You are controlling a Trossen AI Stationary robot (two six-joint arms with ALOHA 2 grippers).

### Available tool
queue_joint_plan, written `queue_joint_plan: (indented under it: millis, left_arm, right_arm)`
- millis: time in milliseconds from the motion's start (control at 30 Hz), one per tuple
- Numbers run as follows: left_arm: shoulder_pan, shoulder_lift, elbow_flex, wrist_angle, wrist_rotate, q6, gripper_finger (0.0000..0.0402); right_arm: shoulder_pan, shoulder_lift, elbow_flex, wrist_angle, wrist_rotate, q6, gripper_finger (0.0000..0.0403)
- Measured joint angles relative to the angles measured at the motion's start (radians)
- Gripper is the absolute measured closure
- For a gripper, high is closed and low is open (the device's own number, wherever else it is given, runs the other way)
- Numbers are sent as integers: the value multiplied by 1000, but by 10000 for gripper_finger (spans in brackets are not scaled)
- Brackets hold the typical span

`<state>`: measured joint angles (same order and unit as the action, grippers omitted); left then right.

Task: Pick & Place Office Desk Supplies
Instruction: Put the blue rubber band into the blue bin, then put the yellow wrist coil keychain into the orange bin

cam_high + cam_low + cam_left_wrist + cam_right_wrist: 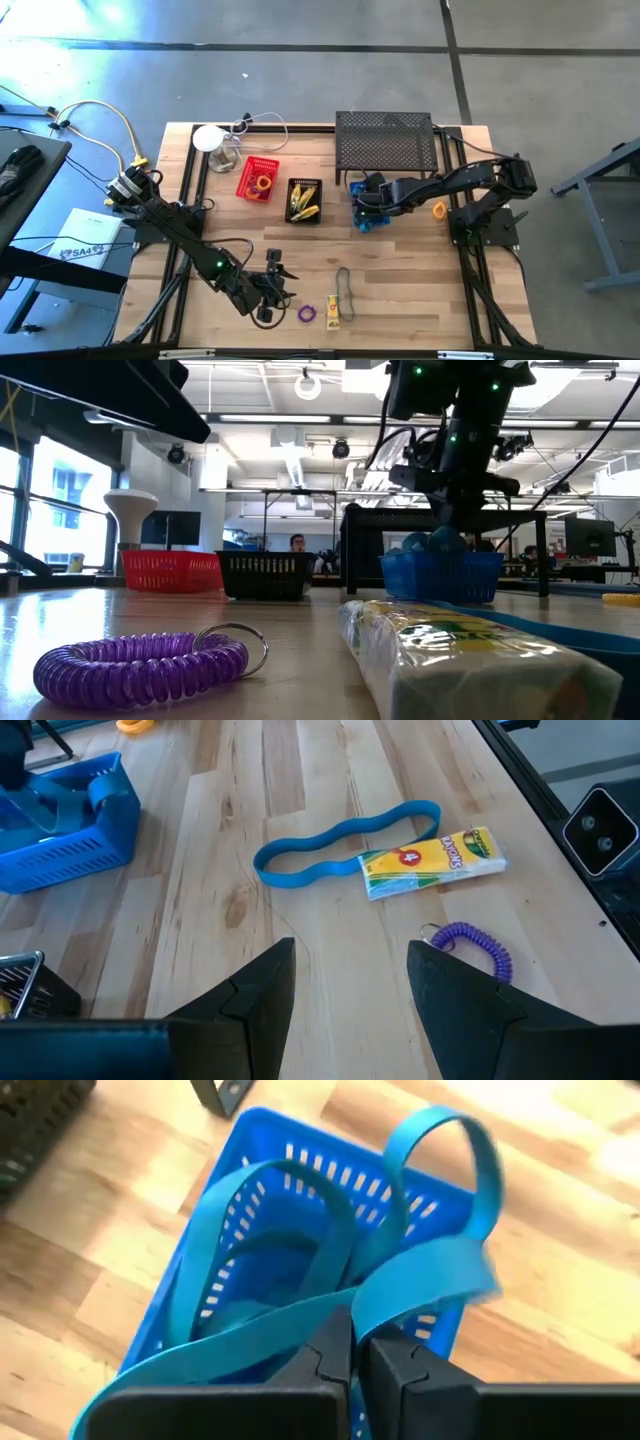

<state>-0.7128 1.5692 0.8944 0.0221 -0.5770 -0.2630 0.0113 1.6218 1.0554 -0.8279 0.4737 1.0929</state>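
Because the blue rubber band (pixel 400 1295) was springy and looped partly above the rim of the blue basket (pixel 300 1165), it could have flipped out on release (a judgement). The right gripper (pixel 355 1355) pinched it over the basket, reaching in from the right. The left gripper (pixel 350 980), fingers spread, hovered near the crayon pack (pixel 430 862).
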Motion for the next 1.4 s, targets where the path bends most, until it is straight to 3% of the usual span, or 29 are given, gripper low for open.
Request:
queue_joint_plan:
  millis: [233, 500, 633, 900, 1067, 1233, 1400]
  left_arm:
    - [0, 0, 0, 0, 0, 0, 216]
    - [0, 0, -1, -1, 3, -10, 216]
    - [0, 0, -1, -1, 4, -24, 216]
    - [0, 0, -1, -3, 4, -26, 216]
    - [0, 0, -1, -26, 4, -26, 216]
    - [0, 0, -1, -48, 4, -42, 216]
    - [0, 0, -2, -52, 4, -45, 216]
  right_arm:
    - [21, 0, 0, 17, 136, -50, 399]
    - [35, 1, 0, 50, 64, -51, 387]
    - [35, 1, 0, 48, 44, -68, 346]
    - [35, 1, 0, 57, 48, -118, 211]
    - [35, -32, 0, -27, -66, -175, 171]
    - [35, -106, 0, -210, -250, -137, 173]
    - [85, -205, 0, -344, -292, -18, 185]
